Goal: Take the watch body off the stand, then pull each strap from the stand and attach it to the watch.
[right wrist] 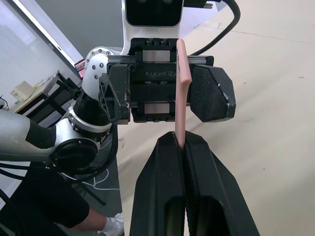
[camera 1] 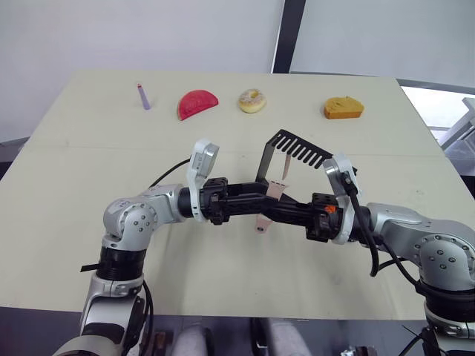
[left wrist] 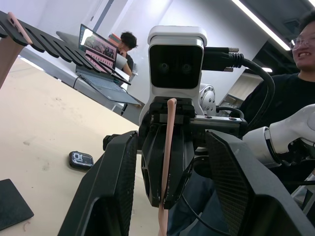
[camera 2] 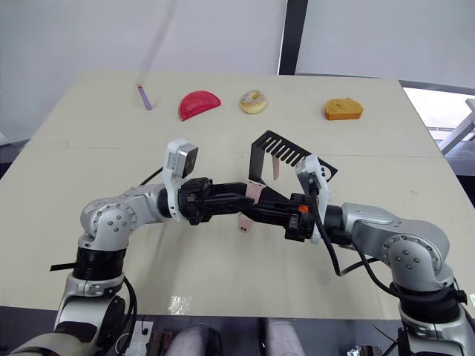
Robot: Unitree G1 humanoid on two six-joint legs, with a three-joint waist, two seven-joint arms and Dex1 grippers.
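Both arms meet in the middle of the surface (camera 1: 67, 222), just in front of the stand (camera 1: 269, 159); the right hand (right wrist: 183, 147) has its two black fingers pressed together on one strap (right wrist: 180, 83), which sticks up out of them as a thin pink strip; the left hand (left wrist: 165, 172) sits spread wide, its fingers either side of the right hand and that strap, not visibly clamping anything. From the head views the strap crosses between the two hands, with its lower end hanging down well clear of the surface.

The stand is upright just behind the hands, comb arm pointing right; the second strap (camera 1: 285, 166) hangs from the comb, apart from both hands. The watch body (left wrist: 80, 159) lies flat on the surface, off the stand, screen up with white digits showing; it turns up in the left wrist view near the stand's flat foot.

Along the far edge, left to right: a purple stick (camera 1: 143, 96), a red slice-shaped piece (camera 1: 197, 103), a doughnut (camera 1: 252, 100), an orange piece (camera 1: 343, 108). Two people show in the background of the left wrist view.
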